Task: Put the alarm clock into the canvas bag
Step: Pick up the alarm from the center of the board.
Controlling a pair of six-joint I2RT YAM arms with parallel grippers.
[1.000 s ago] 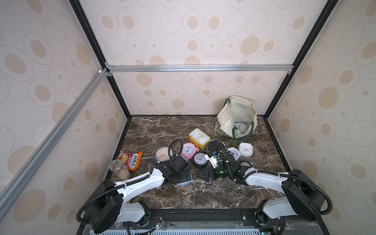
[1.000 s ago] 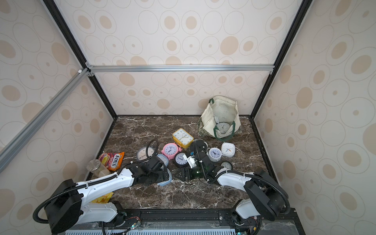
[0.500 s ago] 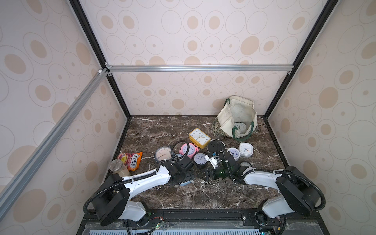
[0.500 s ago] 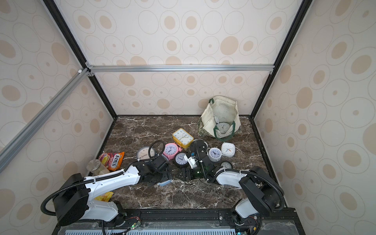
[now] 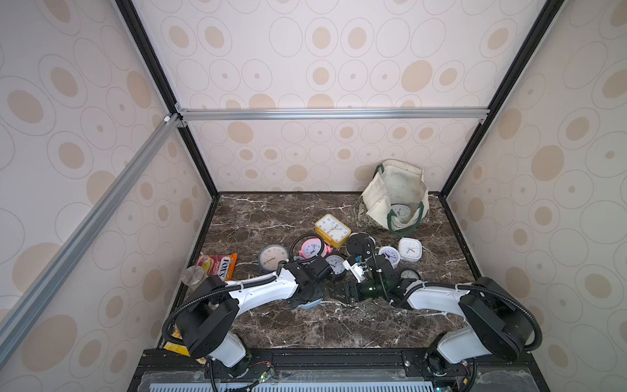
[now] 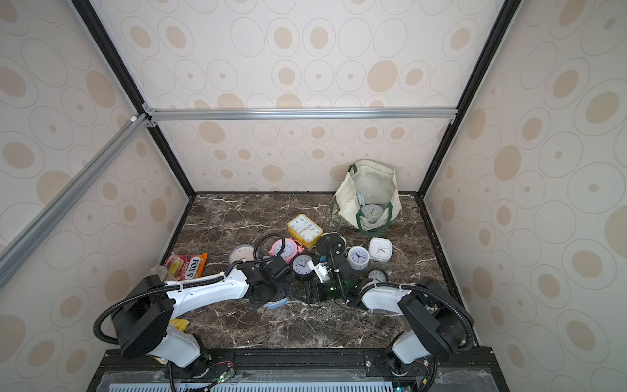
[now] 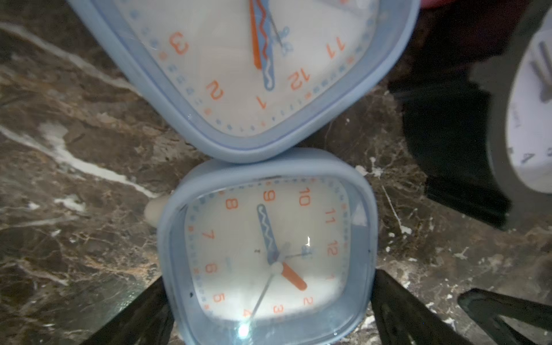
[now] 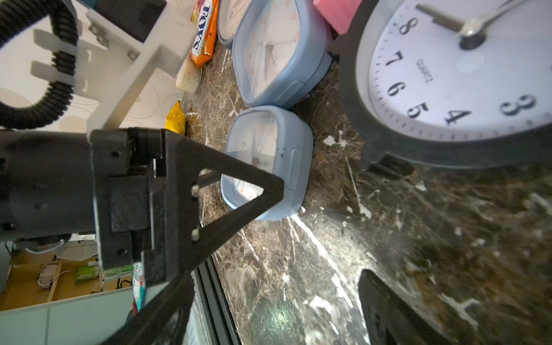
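**Left jaws straddle the small blue clock, bag far beyond**

In both top views the left gripper (image 5: 310, 295) sits low over the marble table (image 5: 339, 325) with its jaws spread wide. A sliver of the light blue alarm clock (image 5: 310, 304) shows between them. The right gripper (image 5: 341, 292) faces it tip to tip, close by, its jaws also wide and holding nothing. The canvas bag (image 5: 393, 190) stands well beyond both sets of jaws, mouth open, with a white clock (image 5: 400, 212) inside.

In the left wrist view the alarm clock (image 7: 268, 254) lies face up between the two fingers (image 7: 143, 313). They flank its sides closely, but I cannot tell whether the pads touch it. Just past the fingertips a larger blue clock (image 7: 245, 59) meets its edge. A black-rimmed clock (image 7: 531, 119) sits off to one side of the jaws.

In the right wrist view only bare marble lies between the right gripper's widely parted fingers (image 8: 388, 313). Ahead of their tips is the alarm clock (image 8: 268, 161), with a left finger (image 8: 209, 194) across its face. The black-rimmed clock (image 8: 448, 74) is beside it, and a candy packet (image 8: 206, 30) lies farther on.
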